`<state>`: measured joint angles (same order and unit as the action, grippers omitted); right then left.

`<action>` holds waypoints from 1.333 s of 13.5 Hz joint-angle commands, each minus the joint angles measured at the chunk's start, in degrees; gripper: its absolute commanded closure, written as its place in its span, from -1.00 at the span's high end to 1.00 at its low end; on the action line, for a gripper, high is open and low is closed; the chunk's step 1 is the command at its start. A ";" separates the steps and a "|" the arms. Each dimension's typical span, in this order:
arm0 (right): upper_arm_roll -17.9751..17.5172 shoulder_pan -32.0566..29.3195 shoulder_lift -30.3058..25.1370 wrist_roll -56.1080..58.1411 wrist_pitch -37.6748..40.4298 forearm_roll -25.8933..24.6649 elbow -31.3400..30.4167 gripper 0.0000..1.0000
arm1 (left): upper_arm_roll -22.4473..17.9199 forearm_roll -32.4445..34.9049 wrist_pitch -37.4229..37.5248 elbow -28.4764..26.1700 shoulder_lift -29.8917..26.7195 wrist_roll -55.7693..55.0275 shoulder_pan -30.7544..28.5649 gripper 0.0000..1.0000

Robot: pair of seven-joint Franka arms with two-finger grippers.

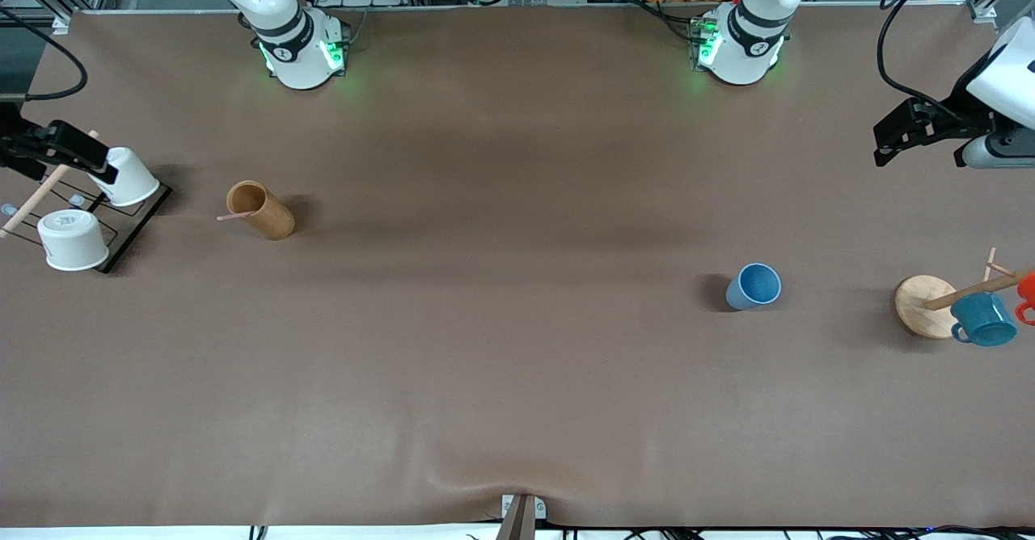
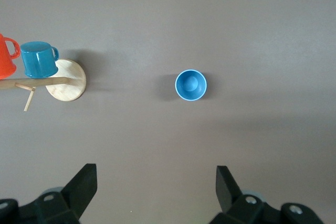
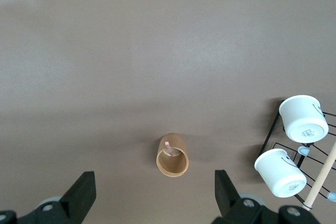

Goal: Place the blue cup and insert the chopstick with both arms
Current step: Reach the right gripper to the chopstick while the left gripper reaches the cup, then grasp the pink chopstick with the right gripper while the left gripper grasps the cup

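The blue cup (image 1: 754, 286) stands upright on the table toward the left arm's end; the left wrist view looks down into it (image 2: 191, 85). The pink chopstick (image 1: 234, 217) sticks out of a brown wooden cylinder (image 1: 260, 209) toward the right arm's end, and it also shows in the right wrist view (image 3: 168, 147). My left gripper (image 1: 893, 134) hangs high over the table's left-arm end, open and empty (image 2: 156, 184). My right gripper (image 1: 81, 148) hangs high over the white-cup rack, open and empty (image 3: 155, 190).
A wooden mug tree (image 1: 922, 304) with a teal mug (image 1: 983, 318) and an orange mug (image 1: 1027, 289) stands beside the blue cup at the left arm's end. A black wire rack (image 1: 137, 225) holds two white cups (image 1: 73, 238) at the right arm's end.
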<state>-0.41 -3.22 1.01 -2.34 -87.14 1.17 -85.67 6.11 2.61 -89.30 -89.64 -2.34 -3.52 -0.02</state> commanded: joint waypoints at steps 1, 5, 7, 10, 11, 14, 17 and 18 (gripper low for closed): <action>-0.29 -0.65 0.84 1.11 -0.75 1.63 0.86 1.00 | -0.66 -1.64 0.80 -0.71 -1.35 -0.09 0.55 1.00; -0.38 -0.38 0.93 1.02 -0.84 1.64 0.68 1.00 | -0.23 -3.74 0.10 0.43 2.33 0.44 -0.32 1.00; -0.46 0.05 0.93 0.85 -0.93 1.64 0.77 1.00 | -0.31 -3.93 -2.18 -1.23 4.09 0.62 -0.33 1.00; -0.55 0.06 4.52 1.20 0.82 1.64 0.42 1.00 | -0.31 -3.23 -11.38 -9.29 4.18 0.62 -0.33 1.00; -0.55 0.32 5.23 1.11 2.57 1.64 0.25 1.00 | -0.31 -3.05 -15.94 -12.63 4.36 0.62 -0.50 1.00; -0.64 0.67 11.36 1.11 8.81 1.64 0.24 1.00 | -0.23 -1.56 -27.13 -20.99 5.06 0.62 -0.42 1.00; -0.64 1.29 16.38 0.41 9.09 1.90 -1.85 1.00 | -0.23 -1.21 -33.19 -25.39 7.69 0.62 -0.59 1.00; -0.55 1.20 17.18 0.41 8.83 3.12 -3.34 1.00 | -0.31 -1.21 -35.30 -26.80 8.22 0.62 -0.50 1.00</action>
<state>-1.13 -2.07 16.60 -1.74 -78.92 2.49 -87.58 5.77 0.37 -121.03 -113.84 5.66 -3.38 -0.31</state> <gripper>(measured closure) 0.000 0.000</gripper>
